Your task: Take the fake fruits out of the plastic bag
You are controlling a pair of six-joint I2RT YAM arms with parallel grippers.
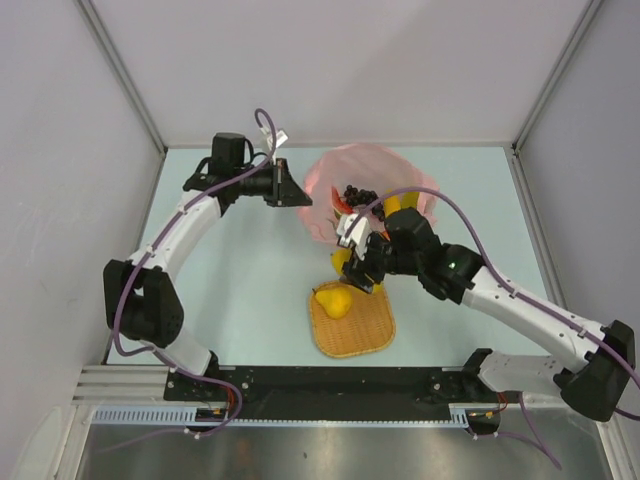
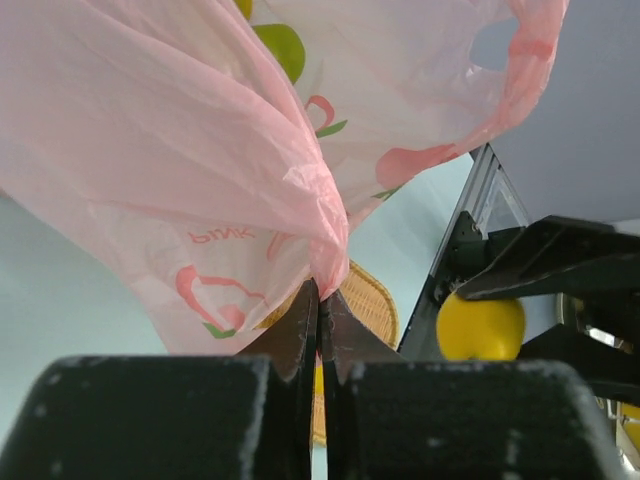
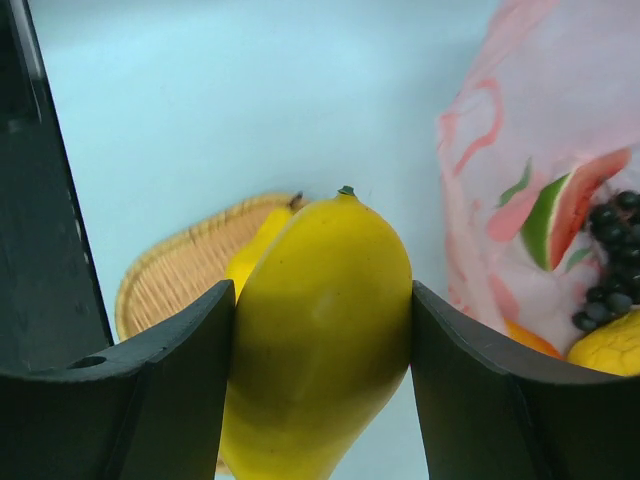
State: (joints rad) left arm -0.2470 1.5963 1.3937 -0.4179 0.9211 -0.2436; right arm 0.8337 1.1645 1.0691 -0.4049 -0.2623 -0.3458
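Observation:
The pink plastic bag (image 1: 372, 172) lies at the back middle of the table, its mouth facing the tray. My left gripper (image 1: 304, 191) is shut on a bunched edge of the bag (image 2: 180, 150) and holds it up. Through the film I see a green pear (image 2: 283, 45). My right gripper (image 1: 352, 268) is shut on a yellow mango (image 3: 320, 330), held just in front of the bag and above the tray's far edge. In the bag's mouth lie a watermelon slice (image 3: 575, 205), dark grapes (image 3: 615, 250), a lemon (image 3: 610, 345) and an orange fruit (image 3: 530, 340).
A woven tan tray (image 1: 362, 335) sits at the near middle of the table with one yellow stemmed fruit (image 1: 335, 300) on it. The tray also shows in the right wrist view (image 3: 170, 280). Grey walls enclose the table on the left, back and right.

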